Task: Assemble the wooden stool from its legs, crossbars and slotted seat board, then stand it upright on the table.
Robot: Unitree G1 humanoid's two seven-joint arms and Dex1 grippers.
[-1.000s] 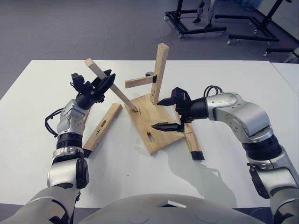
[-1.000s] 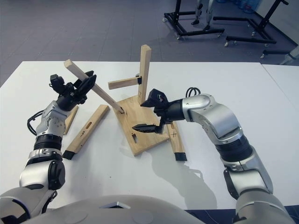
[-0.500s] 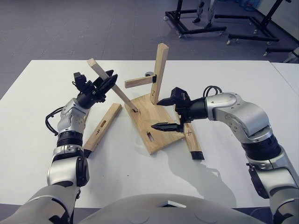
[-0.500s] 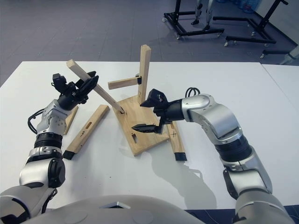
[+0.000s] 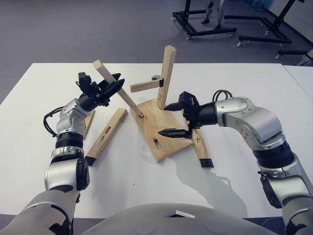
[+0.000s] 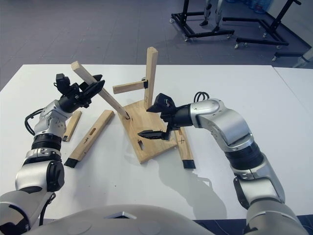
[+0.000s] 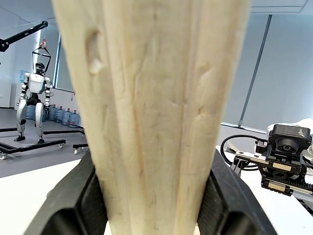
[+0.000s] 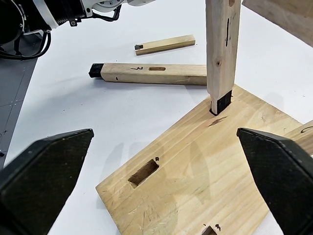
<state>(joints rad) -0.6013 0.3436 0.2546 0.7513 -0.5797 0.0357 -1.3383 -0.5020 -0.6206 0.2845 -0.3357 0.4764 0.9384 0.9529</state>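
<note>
Here, my left end effector [image 5: 111,84], in the upper left of the head view, is clamped around the slanted leg [image 5: 124,98]. That leg runs down toward the centre of the frame, and its dark lower tip sits in a slot of the slotted seat board [image 5: 164,147]. The board lies at the middle of the white counter [image 5: 234,83], tipped up slightly on its right side. At the board's far edge an upright leg [image 5: 167,78] stands, with a crossbar [image 5: 145,86] sticking out of it to the left. My right end effector [image 5: 164,120] hangs just above the board at centre frame, its fingers spread wide with nothing between them. A loose leg [image 5: 105,134] lies flat left of the board, with a short piece [image 6: 72,125] beside my left forearm. Another leg [image 5: 201,149] lies along the board's right edge, and an open slot [image 8: 143,174] shows near its front corner.
</note>
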